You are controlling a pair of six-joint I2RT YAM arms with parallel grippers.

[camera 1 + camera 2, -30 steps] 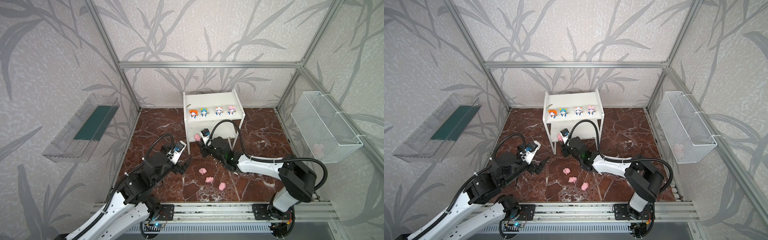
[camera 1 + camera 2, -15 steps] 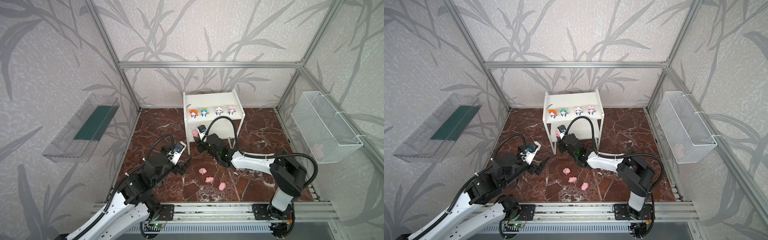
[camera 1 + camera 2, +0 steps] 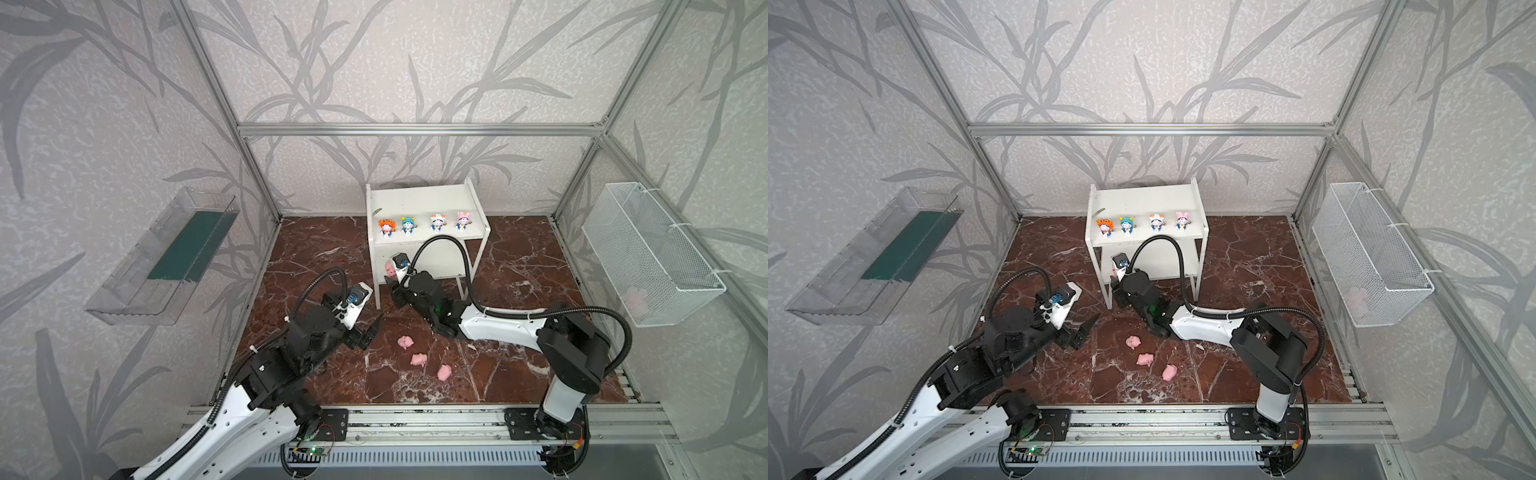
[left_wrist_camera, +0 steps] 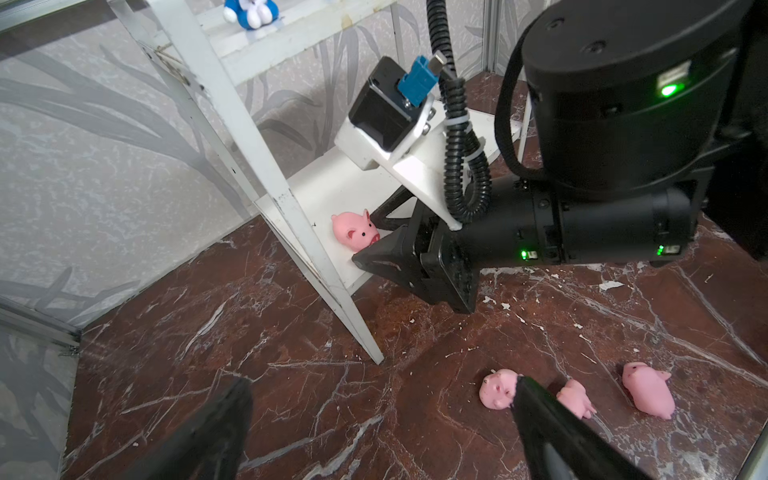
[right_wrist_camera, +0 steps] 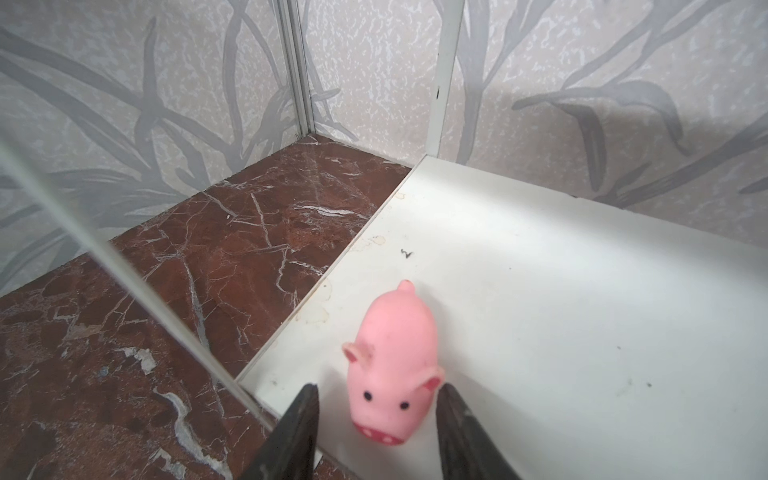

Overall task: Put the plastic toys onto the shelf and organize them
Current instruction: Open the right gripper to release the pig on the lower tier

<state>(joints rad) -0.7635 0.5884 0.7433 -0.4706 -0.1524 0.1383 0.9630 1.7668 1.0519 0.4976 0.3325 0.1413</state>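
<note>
White flat boards on thin metal legs make up the small two-tier shelf (image 3: 424,199), seen in both top views at the back of the red-brown marble desk (image 3: 324,249). Four white-and-blue cartoon figurines (image 3: 436,222) are lined up on its upper board. One small pink plastic pig (image 3: 390,269) is seen at the left front corner of the lower board, with the right gripper (image 3: 394,287) just before it. Three more pink pigs (image 3: 419,359) are scattered on the desk, near the left gripper (image 3: 372,328), whose jaws are spread wide.

From the left wrist view, the pig (image 4: 355,230) is shown upright on the lower board, with a black finger of the right gripper on either side of its snout.

From the right wrist view, the right gripper (image 5: 378,424) is seen parted around the pig's head. A gap is visible at one finger; the other is just beside an ear, and contact cannot be told.
</note>
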